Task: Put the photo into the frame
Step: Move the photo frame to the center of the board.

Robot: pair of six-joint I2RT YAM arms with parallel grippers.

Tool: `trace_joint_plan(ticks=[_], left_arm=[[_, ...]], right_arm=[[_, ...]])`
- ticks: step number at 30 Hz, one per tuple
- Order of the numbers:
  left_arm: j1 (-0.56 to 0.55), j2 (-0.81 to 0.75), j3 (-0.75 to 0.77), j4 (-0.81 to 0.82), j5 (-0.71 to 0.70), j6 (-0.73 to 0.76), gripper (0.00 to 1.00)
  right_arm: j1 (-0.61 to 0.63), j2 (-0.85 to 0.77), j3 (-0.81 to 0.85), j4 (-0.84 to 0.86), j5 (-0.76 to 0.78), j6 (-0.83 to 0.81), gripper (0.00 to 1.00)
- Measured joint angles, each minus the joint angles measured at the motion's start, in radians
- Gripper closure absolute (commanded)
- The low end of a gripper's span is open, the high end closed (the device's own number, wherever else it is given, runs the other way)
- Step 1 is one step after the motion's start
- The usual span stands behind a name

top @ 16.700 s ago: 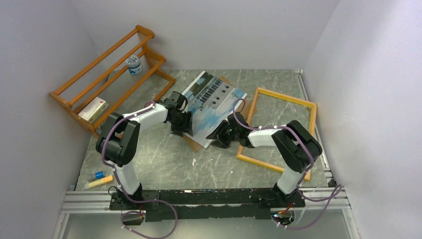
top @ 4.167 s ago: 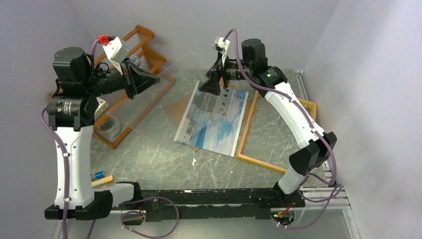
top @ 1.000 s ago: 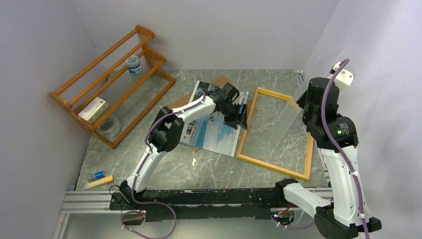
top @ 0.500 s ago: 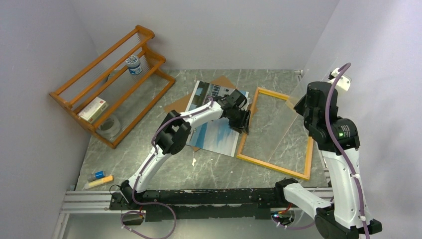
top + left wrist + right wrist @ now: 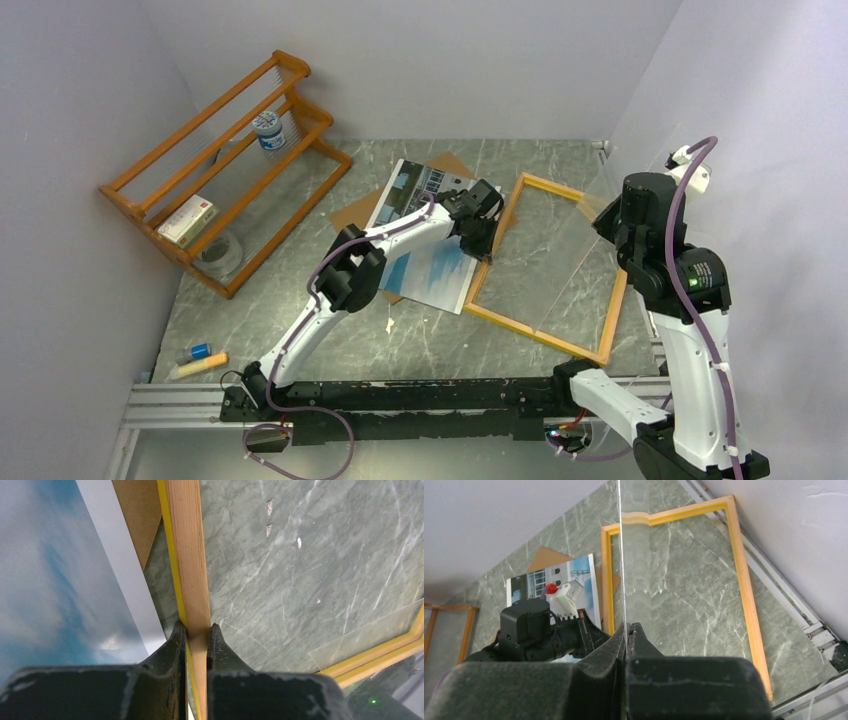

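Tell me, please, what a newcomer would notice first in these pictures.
The right gripper holds a clear sheet up above the yellow frame on the right. The left gripper pinches the frame's rail nearest the photo, which lies flat on the table.

Bright and even, softly lit from above, with only faint, diffuse shadows beneath the left arm (image 5: 345,276) on the table (image 5: 450,345). Sharp across the top view. Blurred up close on the left gripper (image 5: 196,629) and right gripper (image 5: 626,627), crisp beyond on the frame (image 5: 192,555). Pale glare along the clear pane (image 5: 636,555); small sheen on the photo (image 5: 60,580).
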Motion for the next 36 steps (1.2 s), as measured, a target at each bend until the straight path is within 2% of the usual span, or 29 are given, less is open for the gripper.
trace_joint_plan(ticks=[6,13,20,27,36], left_arm=[[0.016,-0.025,-0.022,-0.011,-0.006,0.029,0.98],[0.074,-0.135,-0.145,-0.024,0.010,0.033,0.98],[0.154,-0.247,-0.330,0.019,0.025,0.009,0.97],[0.175,-0.388,-0.537,0.109,-0.014,0.011,0.97],[0.180,-0.498,-0.758,0.227,-0.135,0.017,0.97]], right_arm=[[0.000,0.012,0.010,0.002,-0.049,0.000,1.00],[0.000,0.025,0.011,0.013,-0.117,0.000,1.00],[0.000,0.026,-0.008,0.043,-0.158,0.000,1.00],[0.000,0.027,-0.057,0.084,-0.206,0.000,1.00],[0.000,0.064,-0.063,0.187,-0.341,0.002,1.00]])
